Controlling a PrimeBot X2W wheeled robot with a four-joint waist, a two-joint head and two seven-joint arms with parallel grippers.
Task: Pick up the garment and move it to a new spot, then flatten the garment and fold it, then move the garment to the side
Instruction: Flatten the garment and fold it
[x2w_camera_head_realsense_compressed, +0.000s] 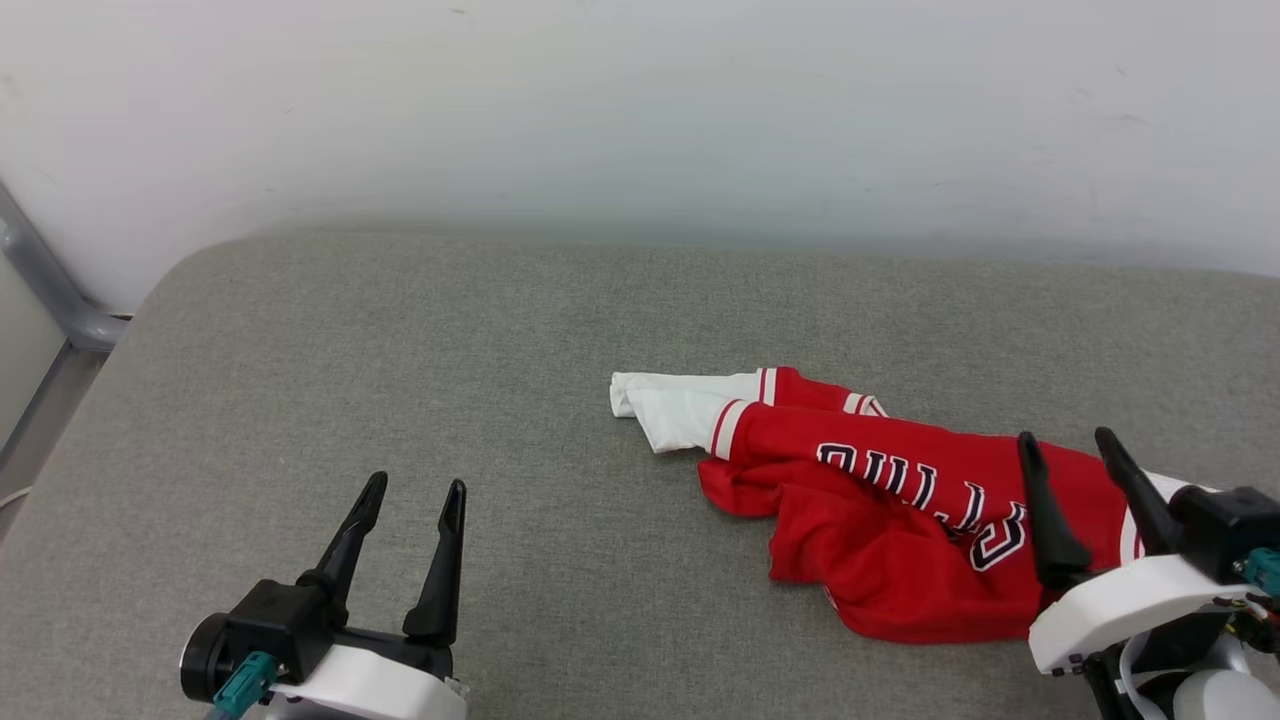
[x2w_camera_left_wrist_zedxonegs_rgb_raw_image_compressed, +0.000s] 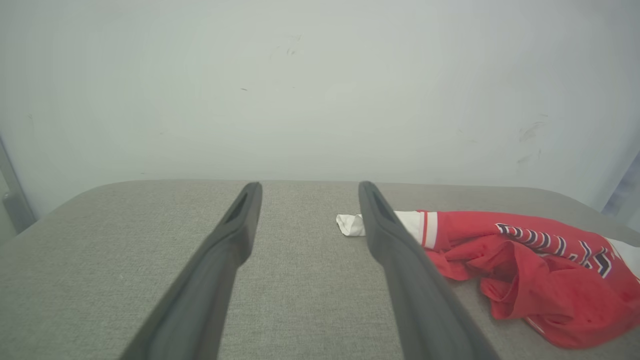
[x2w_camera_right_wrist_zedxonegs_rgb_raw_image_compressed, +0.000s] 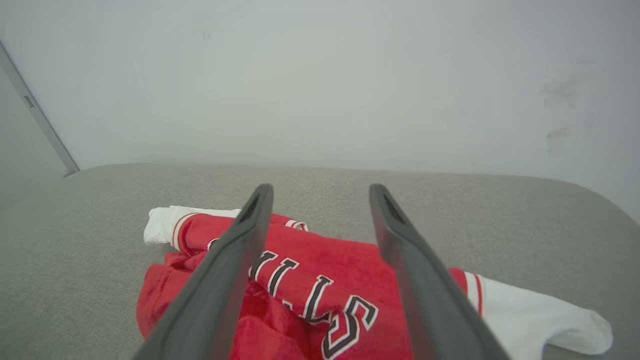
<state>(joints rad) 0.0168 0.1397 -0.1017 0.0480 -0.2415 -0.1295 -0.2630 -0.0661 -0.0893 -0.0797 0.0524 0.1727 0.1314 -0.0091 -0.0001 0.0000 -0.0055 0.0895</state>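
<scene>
White wall (x2w_camera_head_realsense_compressed: 640, 100) runs behind the grey upholstered surface (x2w_camera_head_realsense_compressed: 400, 350), with a grey metal frame bar (x2w_camera_head_realsense_compressed: 50, 290) off the surface's left rear corner. Red jersey T-shirt (x2w_camera_head_realsense_compressed: 880, 540) lies crumpled on the right half of the surface, toward the front edge, bunched and partly folded over itself, not flat. Black white-outlined lettering (x2w_camera_head_realsense_compressed: 920, 490) faces up along the shirt's rear part, only partly readable. One white sleeve (x2w_camera_head_realsense_compressed: 670, 405) with red-striped trim points toward the surface's middle; the other white sleeve (x2w_camera_right_wrist_zedxonegs_rgb_raw_image_compressed: 540, 315) lies on the surface's right side. Right gripper (x2w_camera_head_realsense_compressed: 1065, 435) is at the front right of the surface, above the shirt's right end, jaws spread wide, nothing between them; can't tell whether the fingers (x2w_camera_right_wrist_zedxonegs_rgb_raw_image_compressed: 220, 280) touch the cloth. Left gripper (x2w_camera_head_realsense_compressed: 415, 488) is over bare fabric at the front left of the surface, well clear of the shirt, jaws wide apart and holding nothing.
</scene>
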